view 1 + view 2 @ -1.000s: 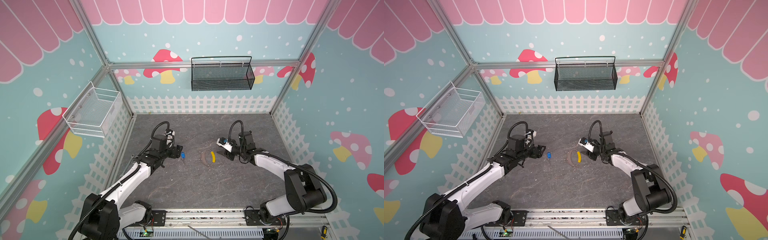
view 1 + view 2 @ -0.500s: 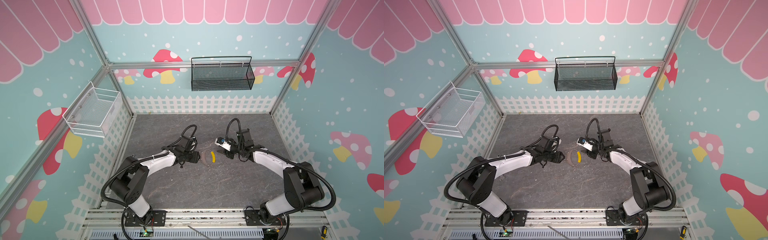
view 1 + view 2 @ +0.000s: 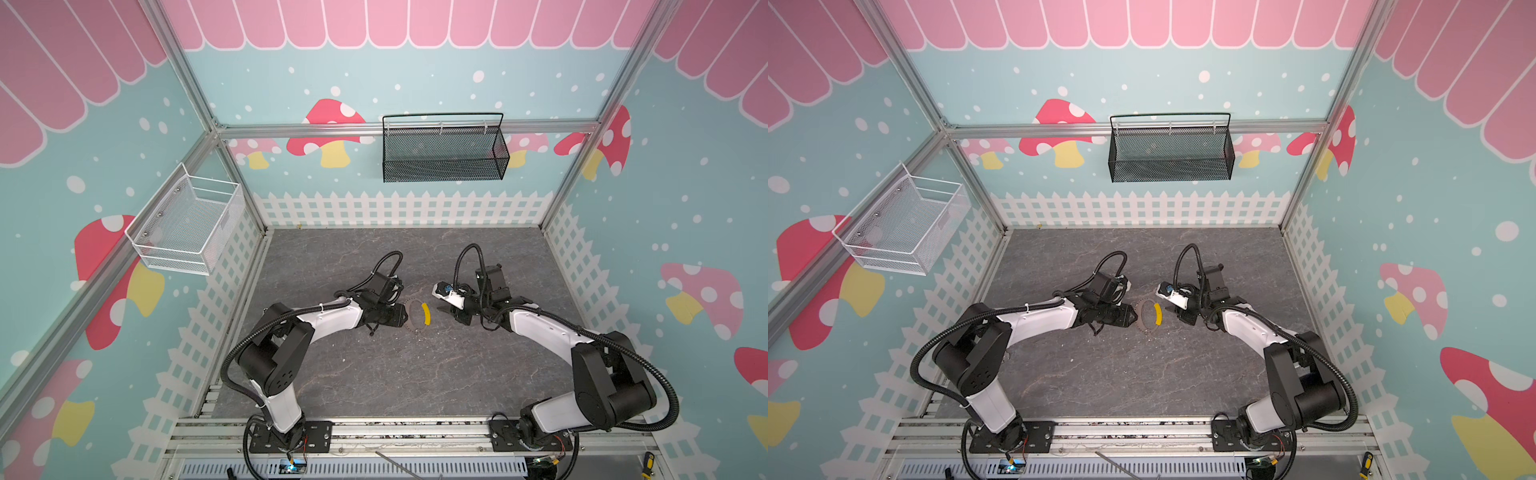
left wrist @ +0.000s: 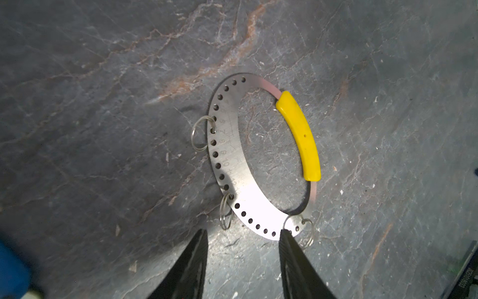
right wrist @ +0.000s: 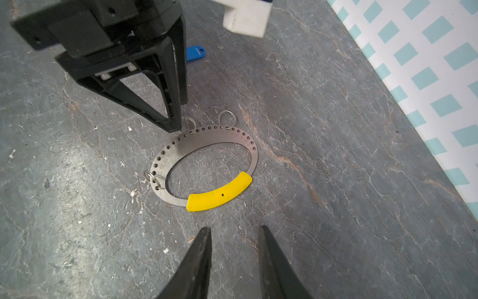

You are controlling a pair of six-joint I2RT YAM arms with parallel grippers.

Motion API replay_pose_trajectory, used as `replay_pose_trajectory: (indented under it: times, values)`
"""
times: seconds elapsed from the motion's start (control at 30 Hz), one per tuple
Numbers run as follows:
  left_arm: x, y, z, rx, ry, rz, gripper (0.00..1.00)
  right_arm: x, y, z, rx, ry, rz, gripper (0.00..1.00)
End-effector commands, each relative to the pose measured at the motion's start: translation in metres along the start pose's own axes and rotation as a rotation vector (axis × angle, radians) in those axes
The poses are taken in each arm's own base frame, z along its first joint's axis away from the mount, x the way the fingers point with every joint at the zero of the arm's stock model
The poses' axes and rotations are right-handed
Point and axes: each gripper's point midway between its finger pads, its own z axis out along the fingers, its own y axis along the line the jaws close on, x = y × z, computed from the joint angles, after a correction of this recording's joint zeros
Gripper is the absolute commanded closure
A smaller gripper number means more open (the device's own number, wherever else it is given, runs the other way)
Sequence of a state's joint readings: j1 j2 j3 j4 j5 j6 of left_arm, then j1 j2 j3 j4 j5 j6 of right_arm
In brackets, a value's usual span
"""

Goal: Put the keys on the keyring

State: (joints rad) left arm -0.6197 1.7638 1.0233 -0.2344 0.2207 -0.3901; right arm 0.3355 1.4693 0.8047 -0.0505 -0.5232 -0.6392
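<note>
The keyring (image 4: 227, 160) is an oval steel plate with a row of holes, a yellow sleeve (image 4: 298, 137) and three small silver rings; it lies flat mid-table in both top views (image 3: 417, 315) (image 3: 1148, 315). My left gripper (image 4: 243, 233) stands open at the plate's edge, one fingertip (image 4: 284, 234) over the rim beside a small ring (image 4: 308, 233). In the right wrist view the key's blue head (image 5: 195, 53) lies on the table just behind the left gripper (image 5: 176, 116). My right gripper (image 5: 235, 229) is open a little, empty, short of the yellow sleeve (image 5: 219, 196).
A black mesh basket (image 3: 442, 153) hangs on the back wall. A white wire basket (image 3: 187, 226) is fixed to the left wall. White picket-fence panels (image 3: 399, 208) border the grey slate table (image 3: 374, 374). A thin metal tool (image 3: 397, 458) lies on the front rail.
My left arm has swung right, past the blue key, up to the keyring, and its jaws have narrowed. The right gripper has stayed about where it was and closed slightly.
</note>
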Motion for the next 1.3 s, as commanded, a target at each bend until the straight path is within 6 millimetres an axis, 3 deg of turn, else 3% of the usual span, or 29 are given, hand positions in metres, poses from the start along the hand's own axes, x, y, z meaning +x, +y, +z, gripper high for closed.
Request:
replay_pose_trajectory:
  times: [0.0, 0.6, 1.27]
  values:
    - [0.003, 0.003, 0.007, -0.021, 0.010, -0.032, 0.56, -0.007, 0.003, -0.003, -0.002, -0.028, -0.033, 0.68]
    - [-0.001, 0.007, 0.025, -0.055, 0.012, -0.044, 0.70, -0.007, 0.006, -0.003, -0.008, -0.040, -0.023, 0.74]
    - [-0.007, 0.002, 0.026, -0.061, 0.006, 0.001, 0.97, -0.006, 0.012, -0.005, -0.003, -0.056, -0.027, 0.80]
